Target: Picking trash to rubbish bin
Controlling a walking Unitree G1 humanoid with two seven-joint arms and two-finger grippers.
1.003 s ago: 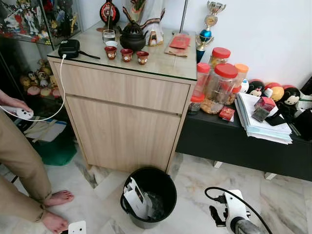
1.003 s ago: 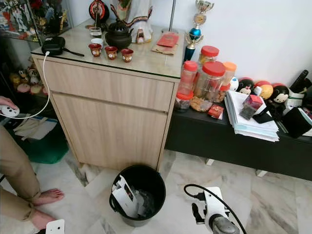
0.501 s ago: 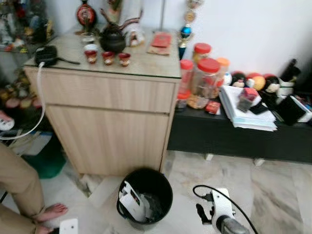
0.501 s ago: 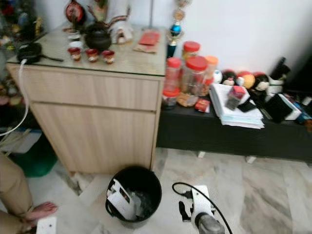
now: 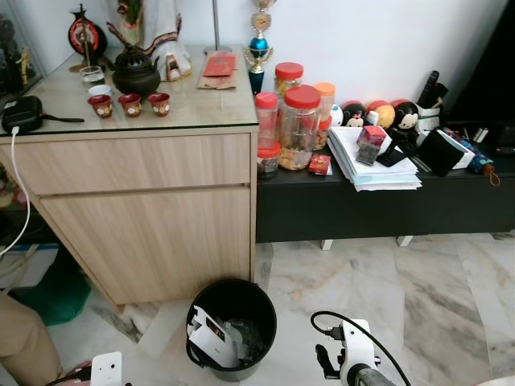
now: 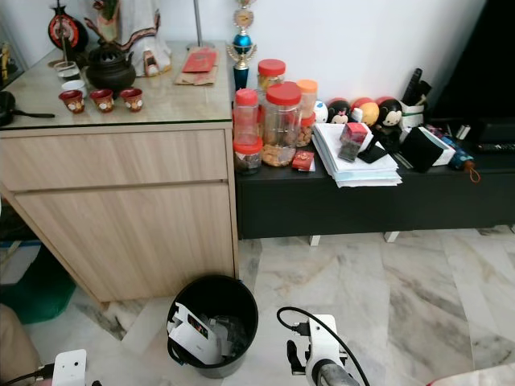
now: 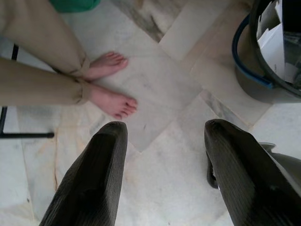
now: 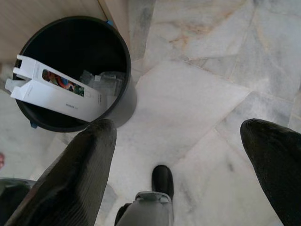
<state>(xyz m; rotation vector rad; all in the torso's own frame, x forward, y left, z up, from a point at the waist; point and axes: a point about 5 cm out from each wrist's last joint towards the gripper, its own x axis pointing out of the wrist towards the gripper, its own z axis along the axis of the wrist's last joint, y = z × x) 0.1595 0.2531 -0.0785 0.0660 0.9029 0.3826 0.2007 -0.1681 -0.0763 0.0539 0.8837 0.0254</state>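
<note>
A black rubbish bin (image 5: 232,326) stands on the marble floor in front of the wooden cabinet. Inside it lie a white carton (image 8: 56,92) and some clear plastic. My right gripper (image 8: 181,127) hangs open and empty above the floor just right of the bin (image 8: 70,70). Its white wrist (image 5: 354,366) shows at the bottom of the head views. My left gripper (image 7: 164,127) is also open and empty, low over the floor left of the bin (image 7: 270,56).
A person's bare feet (image 7: 113,101) and tan trouser leg (image 5: 24,338) are close to my left gripper. The cabinet (image 5: 145,209) carries small cups. A low black shelf (image 5: 378,209) to its right holds jars (image 5: 299,125) and papers (image 5: 370,157). Open marble floor (image 5: 418,297) lies on the right.
The camera has swung to the right, so the cabinet sits further left and more of the black shelf shows. The person's feet have slipped out of the head views. Both arms stay low.
</note>
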